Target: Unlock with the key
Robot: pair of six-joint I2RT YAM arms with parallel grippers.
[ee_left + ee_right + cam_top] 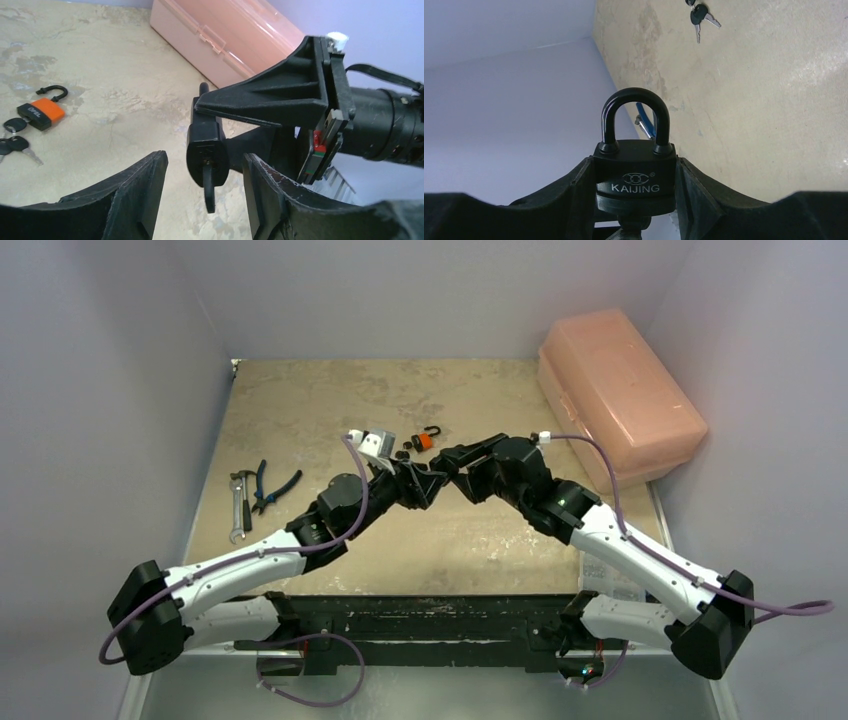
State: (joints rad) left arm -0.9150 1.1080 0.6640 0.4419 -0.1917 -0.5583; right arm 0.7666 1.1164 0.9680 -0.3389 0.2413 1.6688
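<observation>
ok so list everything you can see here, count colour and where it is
black padlock: one, black, shackle closed, clamped in the right hand
key: one, dark, sticking out of the black padlock's underside
orange padlock: one, orange and black, shackle open, lying mid-table
loose keys: small bunch, black heads, next to the orange padlock
storage box: one, pink, far right of the table
pliers: one, blue handles, left side of the table
wrench: one, silver, beside the pliers
table: one, mottled beige
left hand: one, black, open, a finger on either side of the key
right hand: one, black, shut on the black padlock
</observation>
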